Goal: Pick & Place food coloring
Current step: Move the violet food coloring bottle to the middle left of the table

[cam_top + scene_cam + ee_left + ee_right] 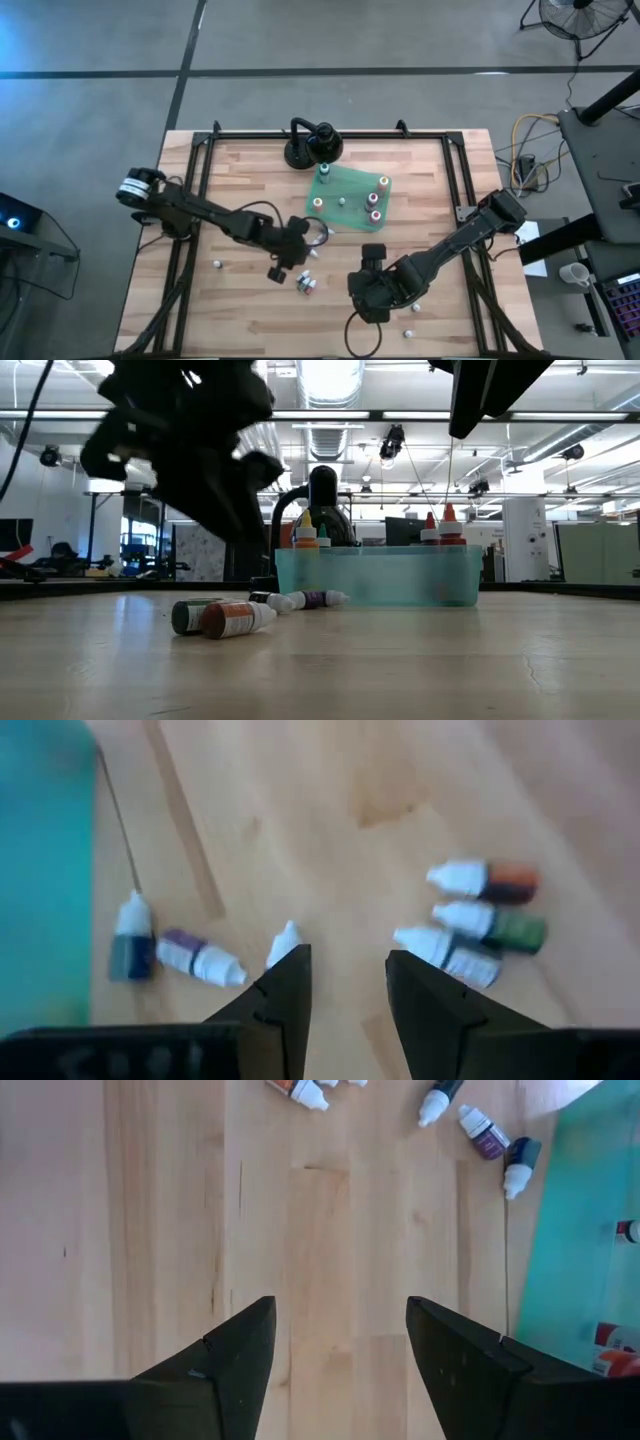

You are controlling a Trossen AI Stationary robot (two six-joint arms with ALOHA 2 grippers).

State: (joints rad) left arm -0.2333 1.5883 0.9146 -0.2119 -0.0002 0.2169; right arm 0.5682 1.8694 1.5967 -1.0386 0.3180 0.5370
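Food coloring bottles (470,920) are shown lying on their sides on the wooden tabletop (240,310), near the green tray (350,200) in which others stand upright. They are judged light, rigid, smooth and liable to roll; a grasp across the body is advised. The left tool (348,982) is held open and empty above them, the cluster just beside its fingertips. The right tool (340,1335), likewise open, is held well apart.

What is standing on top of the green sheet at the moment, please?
On the green sheet, about five small food coloring bottles stand upright, caps up. In the low view, the teal front edge blurs their lower bodies, while their tips and collars show above it.
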